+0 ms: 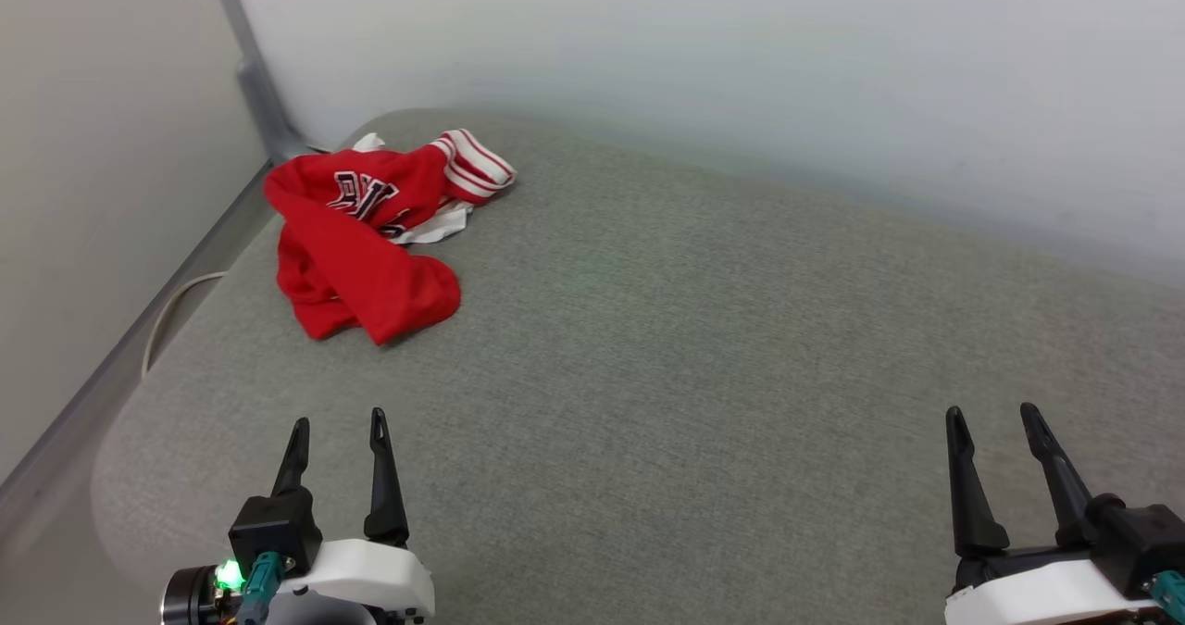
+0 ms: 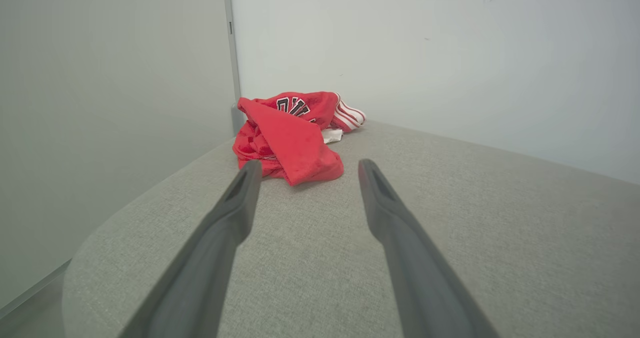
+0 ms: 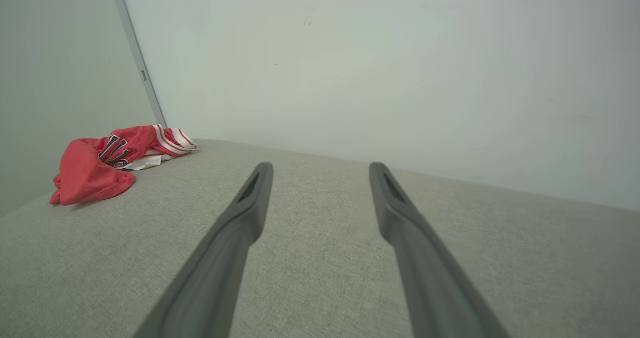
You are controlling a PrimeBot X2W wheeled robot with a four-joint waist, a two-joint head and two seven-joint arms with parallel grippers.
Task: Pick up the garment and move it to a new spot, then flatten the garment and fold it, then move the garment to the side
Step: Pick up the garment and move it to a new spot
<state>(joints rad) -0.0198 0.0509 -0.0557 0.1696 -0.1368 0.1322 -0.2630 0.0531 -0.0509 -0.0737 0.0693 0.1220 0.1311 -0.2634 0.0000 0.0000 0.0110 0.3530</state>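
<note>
Soft even indoor light, faint shadows, no glare, near fingers (image 2: 215, 248) blurred in wrist views, wide-angle edge stretching

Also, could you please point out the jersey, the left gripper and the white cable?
jersey (image 1: 370, 282), head view, on its red middle fold.
left gripper (image 1: 338, 418), head view, midway between the tips of its fingers.
white cable (image 1: 171, 299), head view, on its curved stretch.

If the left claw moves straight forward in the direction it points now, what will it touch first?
Probably the wall behind the red jersey, crumpled on the grey cushion below the open left claw's path; depth is uncertain.
</note>
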